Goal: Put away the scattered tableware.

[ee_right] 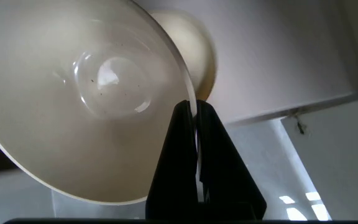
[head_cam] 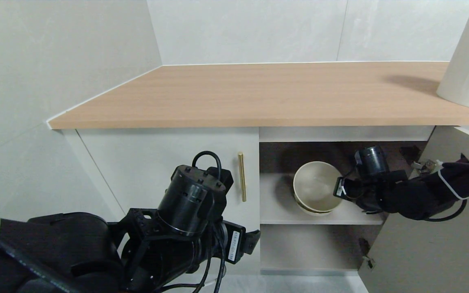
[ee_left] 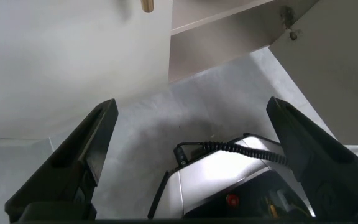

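Your right gripper (ee_right: 194, 134) has its fingers clamped on the rim of a cream bowl (head_cam: 314, 184), inside the open cabinet (head_cam: 340, 133). Just beyond the fingertips, a second bowl (ee_right: 199, 59) sits on the shelf (head_cam: 273, 205). Your left gripper (ee_left: 192, 112) hangs spread and empty above the floor (ee_left: 229, 81). The task appears well advanced, with nesting and release left to do.
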`<state>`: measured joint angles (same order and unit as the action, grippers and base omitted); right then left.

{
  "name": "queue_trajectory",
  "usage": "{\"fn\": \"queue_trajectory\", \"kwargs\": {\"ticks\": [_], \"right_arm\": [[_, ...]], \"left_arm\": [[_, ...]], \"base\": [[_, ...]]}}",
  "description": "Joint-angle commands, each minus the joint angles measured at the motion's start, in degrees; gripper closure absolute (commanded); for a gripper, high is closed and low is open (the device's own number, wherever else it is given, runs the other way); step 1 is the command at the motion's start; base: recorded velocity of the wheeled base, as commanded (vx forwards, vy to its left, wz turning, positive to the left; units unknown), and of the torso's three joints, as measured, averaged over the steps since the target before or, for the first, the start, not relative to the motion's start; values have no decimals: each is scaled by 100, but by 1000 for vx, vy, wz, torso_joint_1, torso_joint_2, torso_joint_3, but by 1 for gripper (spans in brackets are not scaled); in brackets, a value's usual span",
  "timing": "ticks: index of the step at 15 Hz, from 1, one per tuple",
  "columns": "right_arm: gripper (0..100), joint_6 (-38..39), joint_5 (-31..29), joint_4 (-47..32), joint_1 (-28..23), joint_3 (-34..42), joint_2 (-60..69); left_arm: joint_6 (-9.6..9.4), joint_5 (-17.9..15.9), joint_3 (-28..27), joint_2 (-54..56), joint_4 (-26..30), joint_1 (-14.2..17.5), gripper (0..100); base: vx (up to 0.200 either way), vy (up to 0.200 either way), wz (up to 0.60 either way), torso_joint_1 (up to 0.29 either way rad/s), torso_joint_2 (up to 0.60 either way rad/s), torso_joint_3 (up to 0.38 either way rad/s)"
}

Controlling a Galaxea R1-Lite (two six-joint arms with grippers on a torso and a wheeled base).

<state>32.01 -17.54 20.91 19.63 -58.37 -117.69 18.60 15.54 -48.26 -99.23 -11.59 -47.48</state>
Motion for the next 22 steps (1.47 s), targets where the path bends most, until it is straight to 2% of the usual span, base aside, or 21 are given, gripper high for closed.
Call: {"fn": "queue_trajectory", "kwargs": {"ticks": [1,7,20,21,22], "right_arm": [[100,7,-4,10,-64,-87,-149],[100,156,-39,19,-126,-412,-650],[100,165,-65,221,-143,-509,-914],[0,165,-65,221,-143,-509,-914],[0,174,-65,221,-143,-509,-905]], "left_arm": [[3,1,1,-17,-1,2,0],[3,1,1,-17,-1,2,0],[3,1,1,-26,-1,2,0],[3,1,1,-26,-1,2,0],[3,1,1,-26,-1,2,0]], "base": [[0,0,0,0,0,0],[0,0,0,0,0,0],[0,0,0,0,0,0],[0,0,0,0,0,0],[0,0,0,0,0,0]]}}
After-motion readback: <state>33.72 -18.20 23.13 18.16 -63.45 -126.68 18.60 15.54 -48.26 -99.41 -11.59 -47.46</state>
